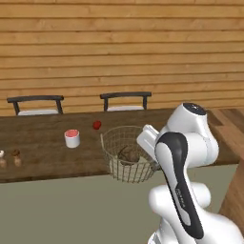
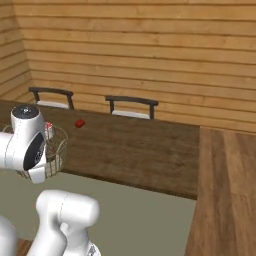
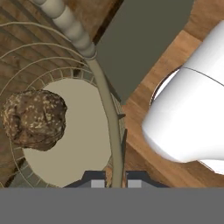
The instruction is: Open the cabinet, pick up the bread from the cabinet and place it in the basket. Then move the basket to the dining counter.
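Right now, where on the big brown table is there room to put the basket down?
The widest bare stretch of the dining counter runs right of the basket, toward the corner. A smaller gap lies between the white cup and the shakers. It is crowded around the cup, the red fruit and the basket.

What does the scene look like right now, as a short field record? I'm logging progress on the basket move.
gripper: shut on the basket rim
basket: at the near edge of the dining counter, partly overhanging it; whether it rests on it or is held above it cannot be told
bread: inside the basket, on its pale base
cup: on the counter, left of the basket
red fruit: on the counter, behind the basket
shakers: at the counter's left end
chairs: two, behind the counter
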